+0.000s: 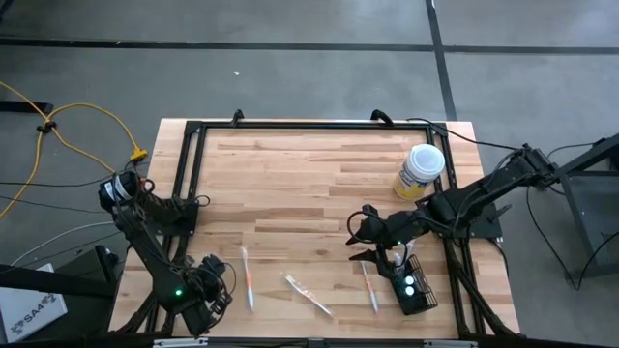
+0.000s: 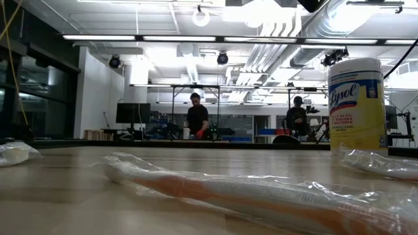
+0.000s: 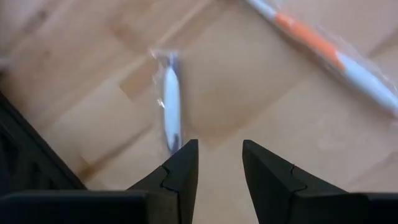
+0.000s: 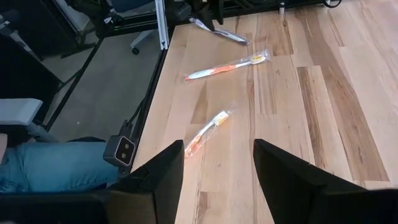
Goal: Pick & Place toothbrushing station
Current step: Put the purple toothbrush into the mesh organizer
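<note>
The toothbrushing station, a small black wire-mesh basket (image 1: 418,290), stands on the table near its front right corner, with two pale round spots showing inside it. My right gripper (image 1: 360,235) (image 4: 214,158) hovers open just left of the basket, touching nothing. My left gripper (image 1: 213,280) (image 3: 220,155) points down, open, above the front left of the table. A wrapped blue-and-white toothbrush (image 3: 170,102) lies flat just beyond its fingertips, its near end passing behind one finger. A wrapped orange toothbrush (image 3: 329,50) (image 1: 248,277) lies beside it.
One more wrapped toothbrush lies along the front of the table. A yellow canister with a white lid (image 1: 421,172) (image 2: 356,104) stands at the far right. A black frame (image 1: 193,174) borders the tabletop. A person's leg (image 4: 56,168) shows beside the table's front edge.
</note>
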`<state>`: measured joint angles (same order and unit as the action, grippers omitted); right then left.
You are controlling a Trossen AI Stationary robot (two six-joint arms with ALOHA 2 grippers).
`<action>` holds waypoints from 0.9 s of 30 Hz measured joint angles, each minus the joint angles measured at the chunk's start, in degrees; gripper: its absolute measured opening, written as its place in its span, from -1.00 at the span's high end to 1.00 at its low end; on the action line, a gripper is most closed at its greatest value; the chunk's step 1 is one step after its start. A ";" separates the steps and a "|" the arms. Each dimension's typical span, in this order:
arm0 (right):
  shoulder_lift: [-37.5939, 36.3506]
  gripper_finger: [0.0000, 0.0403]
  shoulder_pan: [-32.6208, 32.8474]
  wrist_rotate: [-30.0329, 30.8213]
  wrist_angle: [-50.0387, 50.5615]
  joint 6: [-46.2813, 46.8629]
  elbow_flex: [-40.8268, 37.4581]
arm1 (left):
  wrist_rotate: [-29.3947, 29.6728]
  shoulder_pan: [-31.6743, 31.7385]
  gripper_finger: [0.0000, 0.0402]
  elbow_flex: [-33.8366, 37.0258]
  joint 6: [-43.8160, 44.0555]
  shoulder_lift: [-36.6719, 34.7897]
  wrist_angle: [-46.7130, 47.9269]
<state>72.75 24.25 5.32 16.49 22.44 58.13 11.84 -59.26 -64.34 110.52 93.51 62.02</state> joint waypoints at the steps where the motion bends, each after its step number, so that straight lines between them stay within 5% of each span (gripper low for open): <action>1: 0.00 0.08 0.00 -0.20 0.00 0.00 0.00 | 0.13 0.44 0.42 0.00 -0.91 0.00 0.72; 8: 0.00 0.08 0.54 -1.31 0.00 0.00 0.00 | 0.18 1.42 0.42 1.35 -2.16 0.00 4.18; 27: 0.00 0.08 1.70 -1.15 0.00 0.20 0.00 | -4.10 -0.49 0.42 7.61 2.44 0.02 -5.53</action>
<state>72.75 25.96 4.17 16.49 22.63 58.13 7.74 -59.75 -56.73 112.96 93.54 56.49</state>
